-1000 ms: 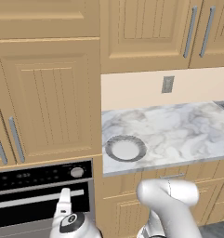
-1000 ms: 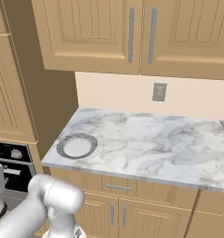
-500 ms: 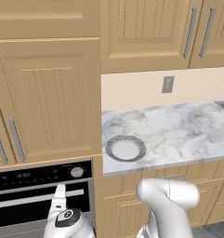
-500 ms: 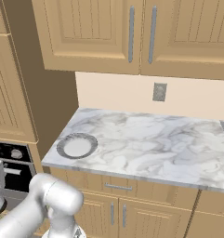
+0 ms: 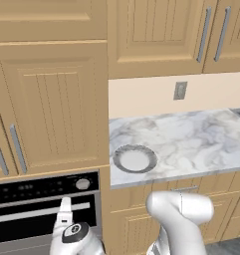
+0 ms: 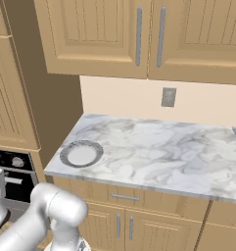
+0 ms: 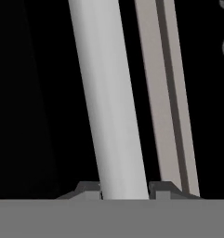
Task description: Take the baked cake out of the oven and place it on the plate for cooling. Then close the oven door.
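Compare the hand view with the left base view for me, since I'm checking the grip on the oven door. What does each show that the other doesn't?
Hand view: the gripper closed around the handle, a fingertip against each side, dark glass behind. Left base view: the plate on the counter, the oven's knob, the arm low in front. Both: the handle.
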